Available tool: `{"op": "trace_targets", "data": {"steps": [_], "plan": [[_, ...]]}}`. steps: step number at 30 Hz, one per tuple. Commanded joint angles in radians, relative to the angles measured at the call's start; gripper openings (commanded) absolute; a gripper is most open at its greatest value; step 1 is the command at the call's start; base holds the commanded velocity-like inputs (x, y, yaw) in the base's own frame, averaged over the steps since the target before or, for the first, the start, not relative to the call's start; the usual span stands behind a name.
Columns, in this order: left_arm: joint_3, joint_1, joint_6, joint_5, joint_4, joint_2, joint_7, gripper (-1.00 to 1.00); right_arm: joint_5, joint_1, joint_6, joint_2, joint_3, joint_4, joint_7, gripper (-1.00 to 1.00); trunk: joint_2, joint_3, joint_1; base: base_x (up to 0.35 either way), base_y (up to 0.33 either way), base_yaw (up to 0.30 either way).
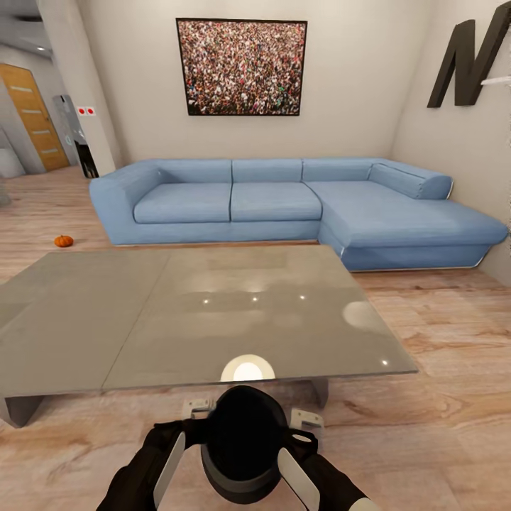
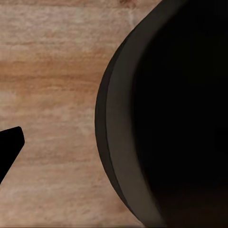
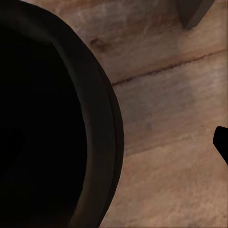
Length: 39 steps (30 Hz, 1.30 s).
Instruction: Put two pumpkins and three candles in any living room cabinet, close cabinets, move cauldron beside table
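Reaching forward and inward at the bottom of the head view, both arms flanking a black cauldron point(image 1: 241, 440) between them, close in front of the trunk. Pressing in from the cauldron's left, the left end effector point(image 1: 196, 409); state of its fingers impossible to tell, with just one dark fingertip point(image 2: 10, 145) poking into the left wrist view beside the cauldron's curved wall point(image 2: 114, 142) and above the wooden floor point(image 2: 52, 71). Sitting on the far left floor, well apart from everything, a small orange pumpkin point(image 1: 64, 241), near the end of a blue corner sofa point(image 1: 284, 202). Spreading across the middle, a low grey glossy coffee table point(image 1: 199, 312), its near edge just beyond the cauldron. Gaping dark, the cauldron's inside, contents impossible to make out. Closing in from the cauldron's right, the right end effector point(image 1: 306, 420), grip likewise impossible to judge, a dark finger point(image 3: 222, 142) cut off at the frame edge in the right wrist view, next to the cauldron's rim point(image 3: 102, 123).
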<state>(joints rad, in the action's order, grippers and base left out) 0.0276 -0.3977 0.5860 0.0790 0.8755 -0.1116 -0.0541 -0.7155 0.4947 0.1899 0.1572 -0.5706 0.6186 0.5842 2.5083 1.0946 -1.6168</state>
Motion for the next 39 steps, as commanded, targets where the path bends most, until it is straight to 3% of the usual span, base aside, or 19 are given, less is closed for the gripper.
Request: {"op": "trace_targets", "data": {"steps": [1, 39], "plan": [[0.002, 0.0, 0.012, 0.009, 0.002, 0.0, -0.008, 1.0, -0.004, 0.001, 0.005, -0.001, -0.005, 0.001, 0.007, 1.0, 0.0, -0.003, 0.001, 0.0, 0.0, 0.0], [0.002, -0.001, 0.033, 0.021, 0.014, 0.0, -0.015, 1.0, -0.005, 0.001, 0.01, -0.002, -0.004, 0.001, 0.006, 1.0, -0.022, -0.149, 0.024, -0.085, 0.002, 0.0]]}}
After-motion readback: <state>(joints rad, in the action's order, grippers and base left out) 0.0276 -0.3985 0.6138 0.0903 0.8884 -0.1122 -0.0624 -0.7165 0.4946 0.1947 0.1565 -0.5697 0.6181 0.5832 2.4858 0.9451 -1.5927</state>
